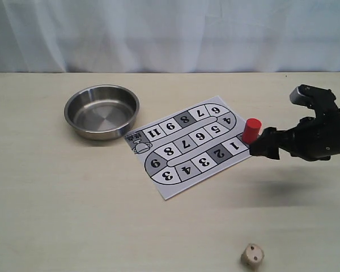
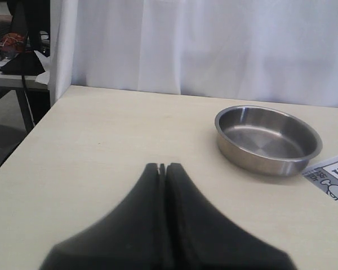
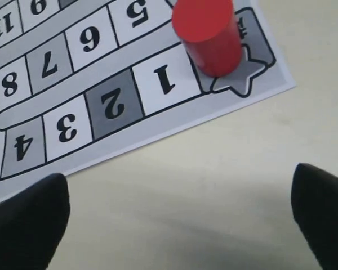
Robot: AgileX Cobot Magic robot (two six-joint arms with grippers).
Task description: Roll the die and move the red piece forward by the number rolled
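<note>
The red piece (image 1: 251,130) stands upright on the star start square at the right end of the paper game board (image 1: 187,144), beside square 1. In the right wrist view the red piece (image 3: 208,35) is just beyond the fingers. My right gripper (image 1: 259,146) hovers open a little to the right of it, fingers wide apart with nothing between them (image 3: 177,191). The die (image 1: 252,255), a pale cube with dark pips, rests on the table near the front edge, well clear of the board. My left gripper (image 2: 163,166) is shut and empty over bare table.
A steel bowl (image 1: 102,110) sits empty left of the board; in the left wrist view this bowl (image 2: 267,138) stands beyond the left gripper. A white curtain (image 1: 170,34) backs the table. The table's left edge (image 2: 22,140) shows in the left wrist view.
</note>
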